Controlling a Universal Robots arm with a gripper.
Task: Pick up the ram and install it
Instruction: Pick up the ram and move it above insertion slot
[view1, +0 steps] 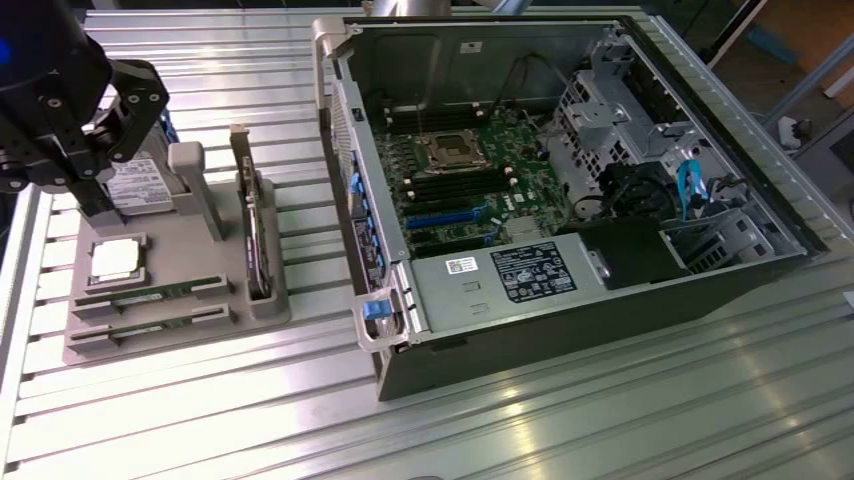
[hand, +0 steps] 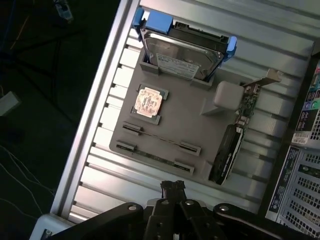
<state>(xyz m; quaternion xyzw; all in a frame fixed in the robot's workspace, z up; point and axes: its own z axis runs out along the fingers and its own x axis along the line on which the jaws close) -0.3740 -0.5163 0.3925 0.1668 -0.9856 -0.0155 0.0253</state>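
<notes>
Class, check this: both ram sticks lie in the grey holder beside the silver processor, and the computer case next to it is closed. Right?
No: the computer case is open, its motherboard exposed, as the exterior view shows. Otherwise right: one ram stick and the other ram stick lie in the grey holder beside the silver processor.
</notes>
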